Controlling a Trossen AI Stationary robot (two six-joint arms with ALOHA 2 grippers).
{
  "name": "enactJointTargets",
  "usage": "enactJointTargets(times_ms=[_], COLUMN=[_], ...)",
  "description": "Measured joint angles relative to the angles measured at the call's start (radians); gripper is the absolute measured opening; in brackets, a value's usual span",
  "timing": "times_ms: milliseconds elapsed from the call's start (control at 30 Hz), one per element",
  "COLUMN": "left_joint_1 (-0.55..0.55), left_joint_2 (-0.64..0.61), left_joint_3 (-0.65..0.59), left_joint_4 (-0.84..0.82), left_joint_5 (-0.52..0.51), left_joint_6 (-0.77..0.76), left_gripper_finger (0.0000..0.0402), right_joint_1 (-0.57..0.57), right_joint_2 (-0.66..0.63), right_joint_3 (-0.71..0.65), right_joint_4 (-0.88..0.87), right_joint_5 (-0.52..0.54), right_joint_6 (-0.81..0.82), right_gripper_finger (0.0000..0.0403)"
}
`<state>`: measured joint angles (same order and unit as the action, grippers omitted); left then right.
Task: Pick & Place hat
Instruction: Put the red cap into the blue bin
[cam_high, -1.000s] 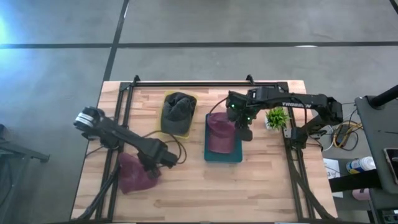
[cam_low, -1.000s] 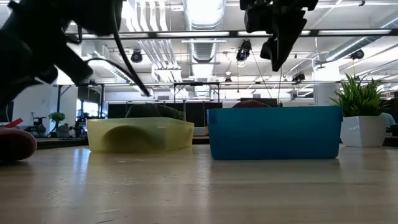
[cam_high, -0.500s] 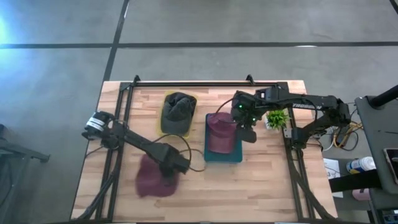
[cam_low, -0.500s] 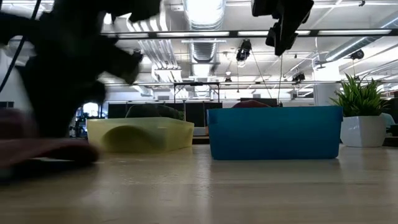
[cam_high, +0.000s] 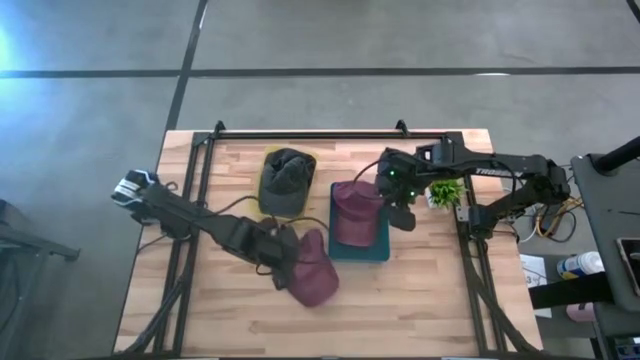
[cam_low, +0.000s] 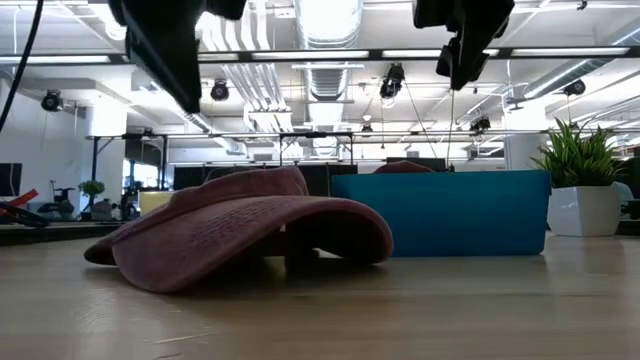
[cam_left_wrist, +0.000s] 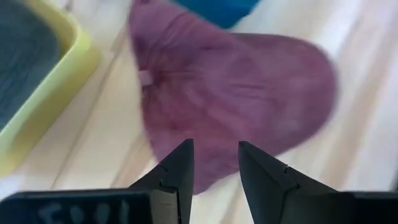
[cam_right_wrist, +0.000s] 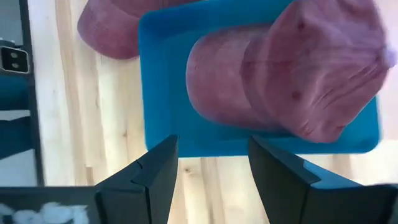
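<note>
A maroon hat (cam_high: 312, 270) lies on the table on its brim and crown, just left of the blue bin (cam_high: 358, 250); the low view shows it resting flat (cam_low: 240, 235). My left gripper (cam_high: 278, 258) is open and hangs above the hat's left edge (cam_left_wrist: 214, 165), with the hat (cam_left_wrist: 236, 93) beyond its fingers. A second maroon hat (cam_right_wrist: 286, 81) lies inside the blue bin (cam_right_wrist: 161, 124). My right gripper (cam_right_wrist: 208, 165) is open and sits above the bin's right side (cam_high: 402, 212).
A yellow bin (cam_high: 266, 205) with a dark grey hat (cam_high: 287, 178) in it stands left of the blue bin, toward the far edge. A small potted plant (cam_high: 445, 188) stands at the table's right. Bare wood lies along the near edge.
My left gripper swept from the table's near left toward the right and took the maroon hat along. The hat now lies flat beside the blue bin, and the gripper has risen above it. My right gripper drifted slightly toward the right edge.
</note>
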<state>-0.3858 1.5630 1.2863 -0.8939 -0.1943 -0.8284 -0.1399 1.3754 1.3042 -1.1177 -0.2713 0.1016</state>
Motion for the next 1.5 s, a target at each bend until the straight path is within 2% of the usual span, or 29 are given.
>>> enactJointTargets(times_ms=[133, 300, 400, 567, 667, 767, 900, 1000, 1133, 1233, 1367, 1500], left_joint_1=[0.028, 0.091, 0.122, 0.137, 0.126, 0.108, 0.077, 0.048, 0.002, -0.038, -0.090, -0.128], left_joint_2=[0.000, 0.000, -0.003, -0.003, -0.003, -0.003, 0.000, 0.007, 0.016, 0.032, 0.066, 0.116], left_joint_3=[-0.052, -0.132, -0.202, -0.329, -0.384, -0.413, -0.420, -0.406, -0.377, -0.369, -0.368, -0.365], left_joint_4=[0.005, 0.014, 0.019, 0.155, 0.280, 0.394, 0.550, 0.643, 0.682, 0.680, 0.748, 0.897], left_joint_5=[-0.029, -0.002, 0.043, 0.191, 0.261, 0.274, 0.287, 0.298, 0.308, 0.308, 0.309, 0.310], left_joint_6=[-0.010, -0.041, -0.073, -0.115, -0.145, -0.171, -0.187, -0.188, -0.175, -0.168, -0.168, -0.168], left_gripper_finger=[0.0117, 0.0117, 0.0117, 0.0117, 0.0117, 0.0117, 0.0117, 0.0117, 0.0117, 0.0117, 0.0117, 0.0117], right_joint_1=[0.100, 0.256, 0.318, 0.386, 0.447, 0.518, 0.614, 0.685, 0.764, 0.807, 0.827, 0.828], right_joint_2=[0.016, 0.036, 0.032, 0.027, 0.023, 0.013, 0.010, 0.008, 0.027, 0.056, 0.129, 0.232], right_joint_3=[-0.012, -0.036, -0.066, -0.161, -0.258, -0.366, -0.498, -0.581, -0.660, -0.680, -0.676, -0.670], right_joint_4=[0.006, 0.047, 0.098, 0.259, 0.448, 0.648, 0.908, 1.062, 1.196, 1.228, 1.266, 1.449], right_joint_5=[-0.042, 0.016, 0.025, -0.070, -0.081, -0.087, -0.006, 0.116, 0.298, 0.388, 0.398, 0.414], right_joint_6=[0.026, 0.003, 0.052, 0.322, 0.523, 0.722, 0.997, 1.190, 1.402, 1.512, 1.598, 1.631], right_gripper_finger=[0.0186, 0.0174, 0.0166, 0.0157, 0.0155, 0.0158, 0.0166, 0.0174, 0.0186, 0.0191, 0.0192, 0.0192])
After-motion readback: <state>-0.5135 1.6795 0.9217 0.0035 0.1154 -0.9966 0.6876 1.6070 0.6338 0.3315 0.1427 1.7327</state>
